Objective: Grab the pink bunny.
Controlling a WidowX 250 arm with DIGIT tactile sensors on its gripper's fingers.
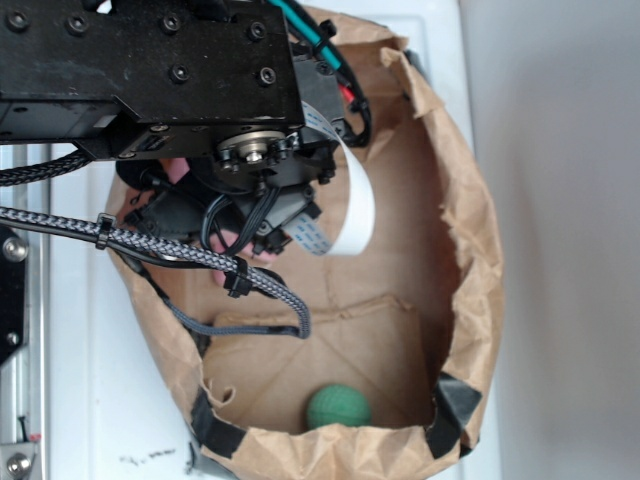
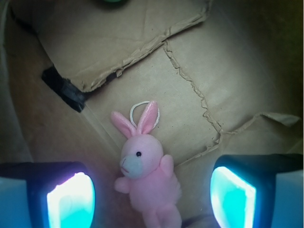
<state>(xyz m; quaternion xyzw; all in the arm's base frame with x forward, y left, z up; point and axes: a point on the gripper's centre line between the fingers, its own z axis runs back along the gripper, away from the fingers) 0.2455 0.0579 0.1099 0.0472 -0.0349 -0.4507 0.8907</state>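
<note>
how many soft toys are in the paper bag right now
2. The pink bunny lies between the open jaws; the green ball sits near the bag's front rim. The arm may hide others.

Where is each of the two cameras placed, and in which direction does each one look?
Exterior: it sits above the scene and looks down into the brown paper bag; the black arm covers the upper left, and the green ball lies on the bag's floor.
Wrist: it sits on the arm and looks down past the open gripper; both lit fingers flank the pink bunny.
Shared: the bag floor, the bunny (only pink patches show under the arm in the exterior view) and probably the ball, cut off at the wrist view's top edge.
</note>
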